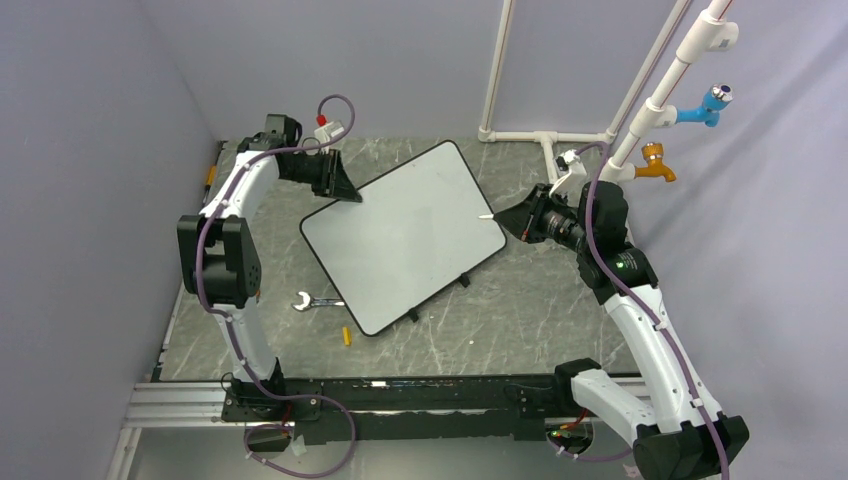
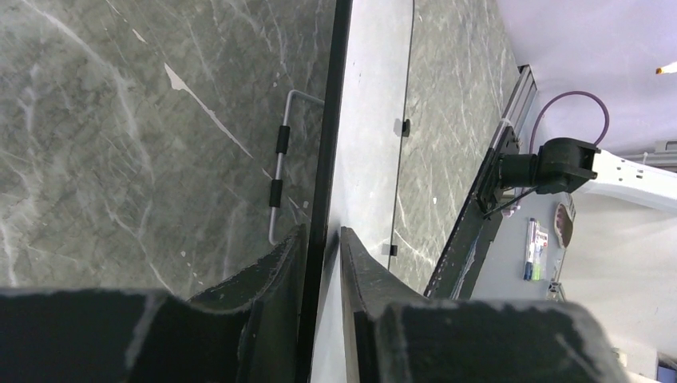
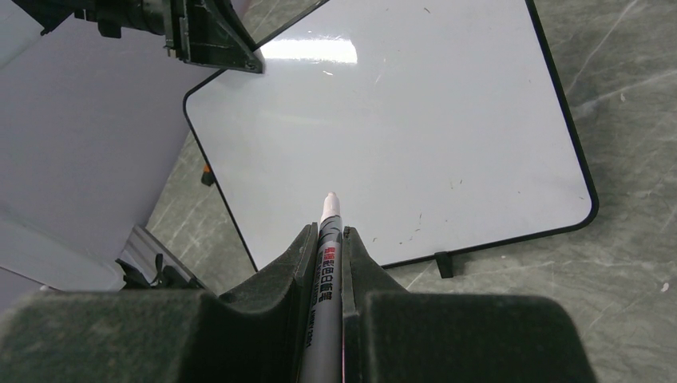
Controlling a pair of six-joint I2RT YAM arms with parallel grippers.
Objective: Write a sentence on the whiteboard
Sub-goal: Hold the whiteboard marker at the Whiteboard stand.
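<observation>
Wrench [image 1: 315, 301]: lies on the grey table [image 1: 520, 330] nearest the arm bases, off the board's 7 o'clock corner; a small yellow piece [image 1: 346, 336] lies just beside it, and neither is touched.
Whiteboard [image 1: 405, 235]: mid-table, turned like a diamond, and its white face shows no letters.
Right gripper [image 3: 327, 239]: at the board's 3 o'clock edge, fingers clenched on a marker [image 3: 326, 275] whose pale tip points toward 9 o'clock over the board. The tip does not touch.
Left gripper [image 2: 319, 239]: farthest back, at the board's 10 o'clock edge, jaws closed over the black rim, one finger on each face.
Step in hand: I judge it to be bringing the tip to a starting spot, with writing not begun.
Doing it well: start toward 10 o'clock, leaving room for a full line. Press lightly, keep the marker steep, and let the left grip hold the board firm so that strokes do not drag it.
</observation>
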